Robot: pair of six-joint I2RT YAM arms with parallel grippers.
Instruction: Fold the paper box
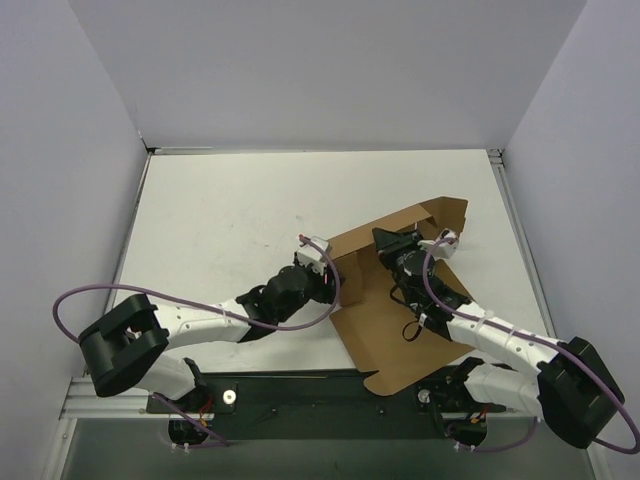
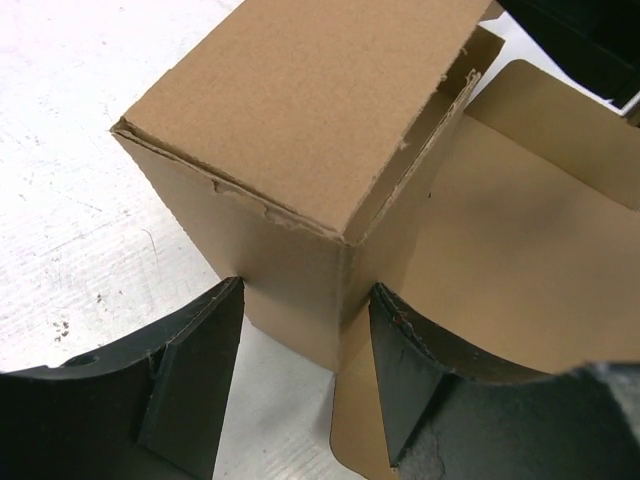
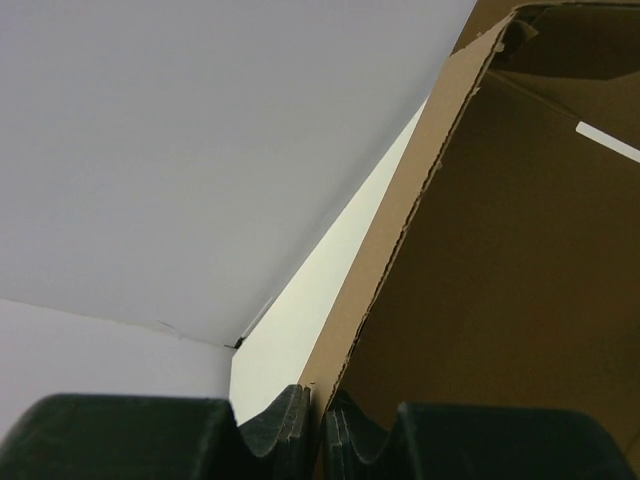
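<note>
Here, the paper box lies half-formed on the white table, right of centre and toward the near edge. Part of its plain brown corrugated sheet is flat on the surface, with a rounded tab reaching the table's front edge. The far portion is raised into upright walls.

The left gripper meets the box at its left corner. In the left wrist view its black fingers are spread, one on each side of a folded vertical corner of the cardboard. Their tips sit right against the two faces, though I cannot tell whether they press.

The right gripper reaches over the flat sheet to a raised wall. In the right wrist view its fingers are drawn nearly together, pinching the torn-looking edge of that upright panel between them. White enclosure walls stand behind.
</note>
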